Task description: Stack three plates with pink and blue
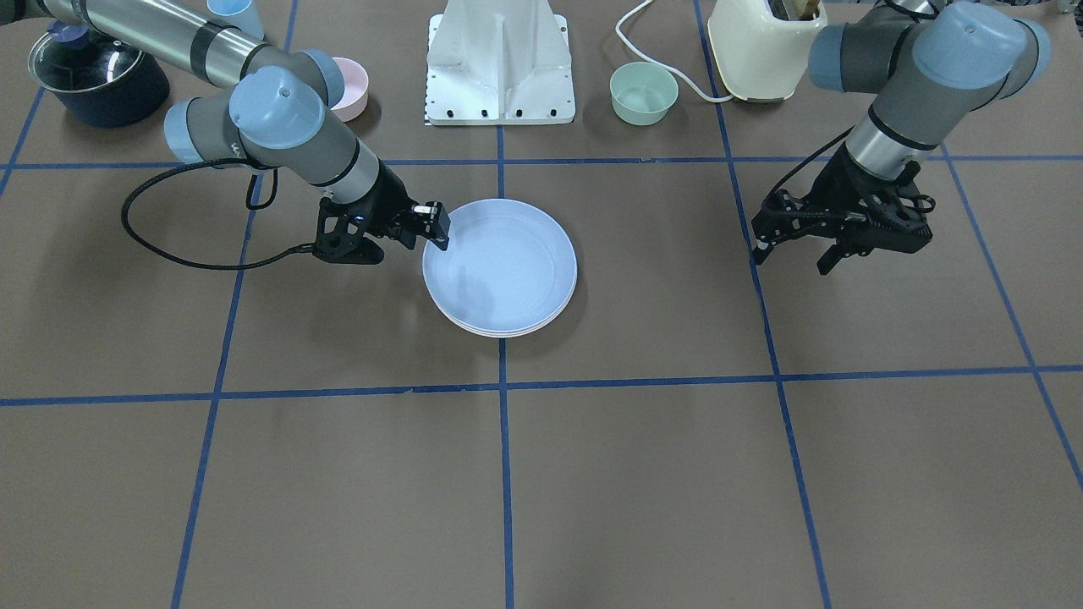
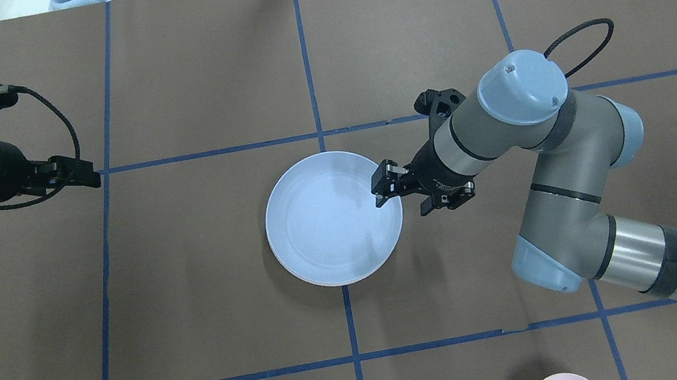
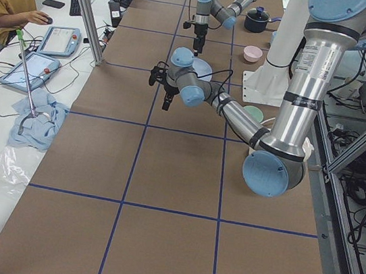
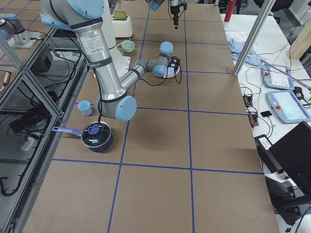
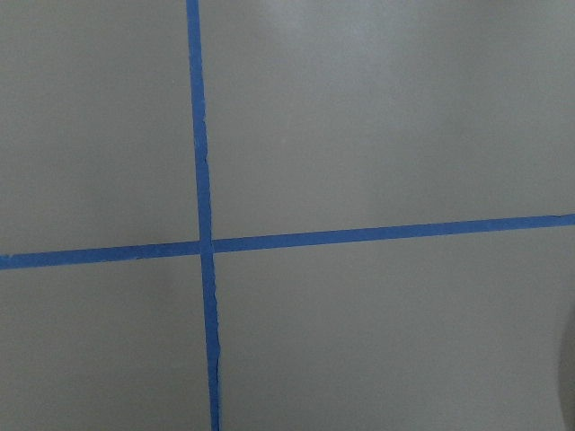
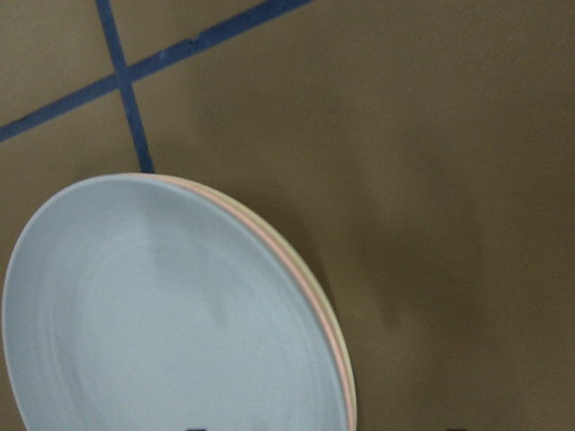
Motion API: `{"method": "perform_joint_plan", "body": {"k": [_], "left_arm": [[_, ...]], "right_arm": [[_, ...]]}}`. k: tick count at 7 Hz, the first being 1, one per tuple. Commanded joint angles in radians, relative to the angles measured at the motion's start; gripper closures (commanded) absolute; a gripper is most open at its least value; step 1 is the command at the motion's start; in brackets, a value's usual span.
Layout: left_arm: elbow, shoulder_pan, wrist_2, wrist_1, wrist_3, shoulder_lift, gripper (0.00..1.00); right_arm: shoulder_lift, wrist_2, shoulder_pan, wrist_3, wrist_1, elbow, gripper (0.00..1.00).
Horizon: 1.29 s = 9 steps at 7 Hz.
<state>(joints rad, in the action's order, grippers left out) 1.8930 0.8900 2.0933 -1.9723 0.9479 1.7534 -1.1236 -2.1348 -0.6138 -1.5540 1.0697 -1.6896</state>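
Observation:
The three plates lie stacked near the table's middle. The light blue plate (image 1: 508,271) (image 2: 331,229) (image 6: 162,314) is on top. The pale pink plate's rim (image 6: 296,269) and the cream plate's rim (image 6: 349,377) show under it. My right gripper (image 1: 440,228) (image 2: 378,188) is open and empty, just above the stack's rim on the robot's right side. My left gripper (image 1: 789,262) (image 2: 93,179) is open and empty over bare table far to the robot's left. The left wrist view shows only table and blue tape.
A mint-green bowl (image 1: 644,93) and a small pink bowl (image 1: 351,87) stand by the white robot base (image 1: 501,63). A cream toaster (image 1: 761,46), a dark pot with a lid (image 1: 97,76) and a blue cup (image 1: 233,15) stand along the robot's edge.

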Motion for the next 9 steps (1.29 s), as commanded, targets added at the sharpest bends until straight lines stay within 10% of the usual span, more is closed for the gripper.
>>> {"method": "perform_joint_plan", "body": {"k": [1, 9], "left_arm": [[-0.002, 0.006, 0.001, -0.008, -0.017, -0.002, 0.00], [-0.306, 0.508, 0.186, 0.003, -0.779, -0.060, 0.00]], "right_arm": [[-0.038, -0.011, -0.087, 0.015, 0.048, -0.015, 0.00], [-0.384, -0.214, -0.654, 1.152, 0.291, 0.027, 0.00]]}}
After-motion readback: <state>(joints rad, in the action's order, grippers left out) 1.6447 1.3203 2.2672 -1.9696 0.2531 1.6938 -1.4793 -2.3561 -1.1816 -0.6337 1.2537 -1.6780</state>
